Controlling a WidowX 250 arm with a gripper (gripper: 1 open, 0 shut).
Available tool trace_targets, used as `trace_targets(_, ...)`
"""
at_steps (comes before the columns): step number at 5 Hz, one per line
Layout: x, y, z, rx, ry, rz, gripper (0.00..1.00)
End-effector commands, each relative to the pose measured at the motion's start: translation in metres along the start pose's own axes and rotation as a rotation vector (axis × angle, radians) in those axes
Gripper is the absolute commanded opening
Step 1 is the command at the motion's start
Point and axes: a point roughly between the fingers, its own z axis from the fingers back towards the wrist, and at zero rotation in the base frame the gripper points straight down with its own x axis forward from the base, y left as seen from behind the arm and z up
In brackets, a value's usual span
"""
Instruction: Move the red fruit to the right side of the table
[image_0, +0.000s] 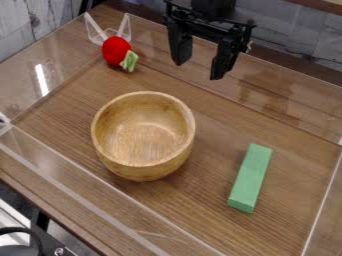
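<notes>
The red fruit (118, 50) lies near the far left corner of the worktop (287, 120), its green leafy cap turned toward the right. The end effector (201, 60) hangs above the far edge, to the right of the fruit and apart from it, fingers spread and gripping nothing. A wooden bowl (143, 134) sits mid-worktop; a green block (250, 177) lies toward the near right corner

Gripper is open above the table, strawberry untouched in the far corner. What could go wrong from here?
1. The red fruit lies close to the clear plastic wall, so an open gripper finger may strike it while descending.
2. The fruit is small and rounded; it may slip or roll.
3. Carried low, it could clip the wooden bowl.
</notes>
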Motion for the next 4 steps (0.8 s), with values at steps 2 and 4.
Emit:
trace_targets(2, 0.007, 0.019, -0.009, -0.008, 0.034, 0.073, 1.0)
trace_targets(4, 0.015, 0.058, -0.026, -0.023, 0.004, 0.183, 1.0)
